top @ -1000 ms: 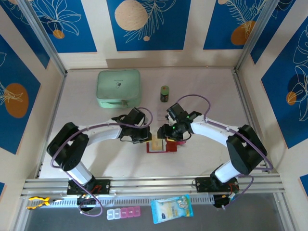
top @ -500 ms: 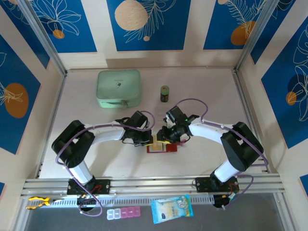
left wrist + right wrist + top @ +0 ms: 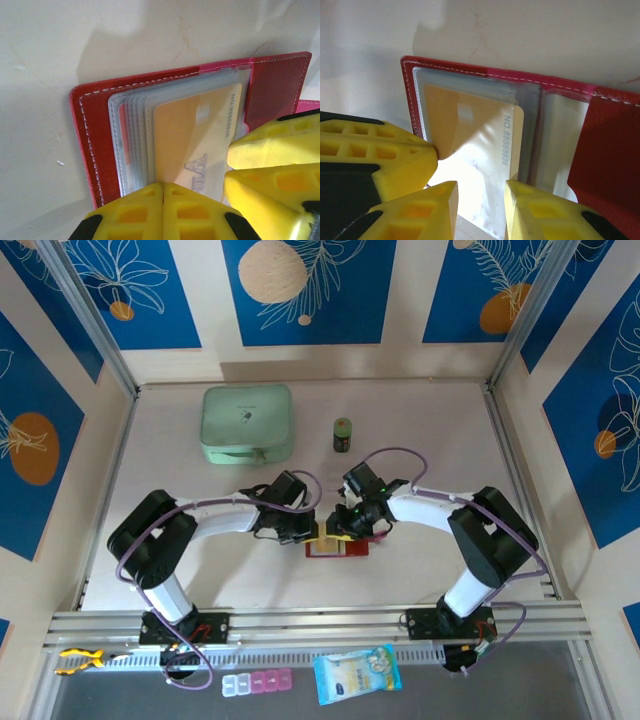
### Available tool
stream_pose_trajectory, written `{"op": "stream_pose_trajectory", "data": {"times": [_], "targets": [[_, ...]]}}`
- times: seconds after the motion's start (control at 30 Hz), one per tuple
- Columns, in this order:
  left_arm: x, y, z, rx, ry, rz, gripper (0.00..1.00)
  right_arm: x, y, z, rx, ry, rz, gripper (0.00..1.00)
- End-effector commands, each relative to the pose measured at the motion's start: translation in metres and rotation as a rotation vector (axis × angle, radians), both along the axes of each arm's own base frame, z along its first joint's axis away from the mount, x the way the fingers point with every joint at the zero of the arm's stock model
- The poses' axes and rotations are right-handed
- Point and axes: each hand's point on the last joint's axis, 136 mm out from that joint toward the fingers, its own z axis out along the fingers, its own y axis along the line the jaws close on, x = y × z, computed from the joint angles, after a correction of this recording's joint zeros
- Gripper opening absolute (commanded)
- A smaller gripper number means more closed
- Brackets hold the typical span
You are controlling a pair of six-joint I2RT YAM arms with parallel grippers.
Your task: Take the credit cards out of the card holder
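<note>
The dark-red card holder (image 3: 345, 546) lies open on the table between both arms. Its clear sleeves (image 3: 131, 140) fan out, and a yellow-orange credit card (image 3: 192, 135) marked with a number sits in the top one. My left gripper (image 3: 163, 187) is shut, its tips pressed together down on the near edge of the sleeves and card. My right gripper (image 3: 480, 200) hovers over the same card (image 3: 470, 135) with a narrow gap between its fingers, the card's surface showing through it. The two grippers (image 3: 312, 532) (image 3: 340, 529) almost touch. Other cards are hidden.
A mint-green zip case (image 3: 246, 424) and a small green can (image 3: 342, 434) stand at the back of the table. Beyond the front rail lie a blue packet (image 3: 357, 673) and a pill box (image 3: 257, 682). Patterned walls close in on three sides.
My right gripper has lowered over the card holder and its jaws have narrowed. My left gripper lowered slightly early on, staying shut.
</note>
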Motion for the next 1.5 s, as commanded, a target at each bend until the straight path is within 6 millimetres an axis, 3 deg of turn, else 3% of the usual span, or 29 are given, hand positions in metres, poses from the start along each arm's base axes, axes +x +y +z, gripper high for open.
{"op": "stream_pose_trajectory", "data": {"times": [0.0, 0.87, 1.47], "targets": [[-0.015, 0.015, -0.018, 0.071, 0.049, 0.007, 0.02, -0.002, -0.004, -0.004, -0.018, 0.009, 0.011, 0.3], [-0.018, 0.016, -0.012, 0.059, 0.047, 0.018, 0.02, 0.001, -0.02, -0.006, -0.088, -0.025, 0.02, 0.27], [-0.006, 0.014, 0.009, 0.065, -0.025, 0.014, 0.09, -0.001, -0.002, 0.013, 0.083, -0.046, 0.031, 0.29]]}}
